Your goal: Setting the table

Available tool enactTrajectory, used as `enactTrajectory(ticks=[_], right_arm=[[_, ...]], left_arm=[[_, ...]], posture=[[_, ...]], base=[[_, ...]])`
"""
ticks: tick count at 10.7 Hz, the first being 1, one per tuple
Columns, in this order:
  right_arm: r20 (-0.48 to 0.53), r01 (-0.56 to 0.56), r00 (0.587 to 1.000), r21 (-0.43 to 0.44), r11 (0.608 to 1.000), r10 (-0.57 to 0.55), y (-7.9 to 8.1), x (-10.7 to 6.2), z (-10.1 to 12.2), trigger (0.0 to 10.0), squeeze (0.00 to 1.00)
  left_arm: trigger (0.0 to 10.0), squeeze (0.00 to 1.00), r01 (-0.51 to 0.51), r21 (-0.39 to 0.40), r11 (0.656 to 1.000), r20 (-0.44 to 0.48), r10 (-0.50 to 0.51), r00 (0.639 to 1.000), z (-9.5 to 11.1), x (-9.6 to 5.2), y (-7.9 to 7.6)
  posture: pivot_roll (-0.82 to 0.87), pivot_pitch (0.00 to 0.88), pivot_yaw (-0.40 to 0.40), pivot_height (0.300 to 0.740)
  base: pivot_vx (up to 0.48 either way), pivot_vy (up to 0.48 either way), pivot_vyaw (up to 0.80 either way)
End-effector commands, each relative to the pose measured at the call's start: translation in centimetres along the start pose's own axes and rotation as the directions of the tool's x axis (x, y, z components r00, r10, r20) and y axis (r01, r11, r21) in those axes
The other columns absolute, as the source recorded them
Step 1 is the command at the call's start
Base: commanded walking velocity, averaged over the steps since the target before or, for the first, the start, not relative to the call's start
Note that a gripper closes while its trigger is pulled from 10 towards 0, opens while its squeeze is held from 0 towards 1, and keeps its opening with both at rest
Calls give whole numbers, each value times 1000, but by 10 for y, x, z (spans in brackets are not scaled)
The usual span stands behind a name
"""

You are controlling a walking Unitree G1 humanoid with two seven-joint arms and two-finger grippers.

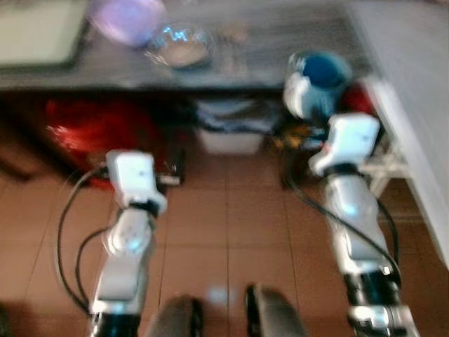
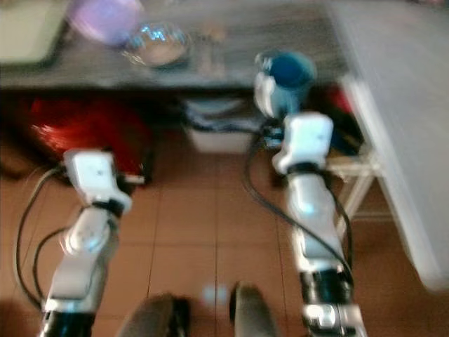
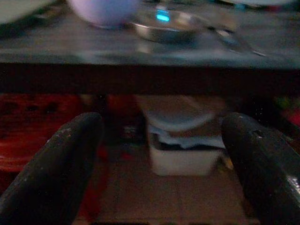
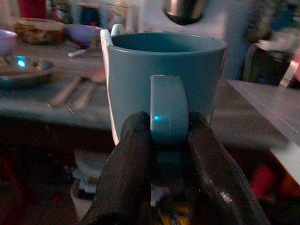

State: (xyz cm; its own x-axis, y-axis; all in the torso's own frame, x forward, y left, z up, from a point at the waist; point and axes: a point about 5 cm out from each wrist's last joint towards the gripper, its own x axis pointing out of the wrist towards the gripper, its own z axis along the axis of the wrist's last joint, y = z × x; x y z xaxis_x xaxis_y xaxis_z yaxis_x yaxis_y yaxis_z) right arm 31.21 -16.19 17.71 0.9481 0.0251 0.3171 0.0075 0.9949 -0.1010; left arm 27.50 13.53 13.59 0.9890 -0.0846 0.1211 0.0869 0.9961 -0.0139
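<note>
Robot faces the table (image 1: 280, 42), blurred, likely mid-walk. On it: purple bowl (image 1: 128, 17), glass dish (image 1: 179, 48), cutlery (image 4: 75, 91). Step in hand: carrying the mug (image 4: 161, 79) in. Right gripper (image 4: 166, 136) clamps the mug's handle, upright, at the table's edge, not set down. Left gripper (image 3: 164, 154) spread wide, empty, in front of the table. Next, probably: lift over the edge, place on a bare spot.

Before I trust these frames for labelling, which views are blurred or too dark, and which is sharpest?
Both eye views are motion-blurred, smearing the table edges and the glass bowl; the left wrist view is dim, the open left hand in front of the table; the right wrist view is sharpest, showing the right hand pinching the blue mug by its handle, background soft.
</note>
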Motion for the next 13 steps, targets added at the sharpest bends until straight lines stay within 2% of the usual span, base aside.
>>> enactTrajectory(ticks=[1, 5, 9, 11, 13], right_arm=[[32, -24, 999, 16, 1000, 23, 8, 1, 7, 10000, 0], [40, -16, 999, 11, 1000, 15, 8, 3, 8, 10000, 0], [64, 22, 998, -11, 1000, -21, 4, 5, 12, 10000, 0], [84, 27, 996, -46, 999, -23, -7, 13, 17, 10000, 0], [94, 39, 995, -58, 998, -33, -11, 17, 19, 10000, 0]], left_arm=[[10000, 0, -15, 22, 1000, -2, 15, 1000, 0, -2, 8], [10000, 0, -16, 12, 1000, 19, 16, 1000, 4, 0, 8], [10000, 0, -17, 0, 1000, 47, 17, 999, 8, -2, 9], [10000, 0, -14, 14, 1000, 41, 13, 999, 6, -4, 9], [10000, 0, -5, 17, 1000, 45, 4, 999, 6, -5, 10]], posture=[[-34, 226, 4, 740], [-31, 220, 7, 740], [-29, 215, 7, 740], [-28, 216, 6, 740], [-28, 215, 2, 740]], base=[[480, 0, 481], [480, 0, 108], [0, 0, 0], [0, 0, 0], [349, 0, 659]])
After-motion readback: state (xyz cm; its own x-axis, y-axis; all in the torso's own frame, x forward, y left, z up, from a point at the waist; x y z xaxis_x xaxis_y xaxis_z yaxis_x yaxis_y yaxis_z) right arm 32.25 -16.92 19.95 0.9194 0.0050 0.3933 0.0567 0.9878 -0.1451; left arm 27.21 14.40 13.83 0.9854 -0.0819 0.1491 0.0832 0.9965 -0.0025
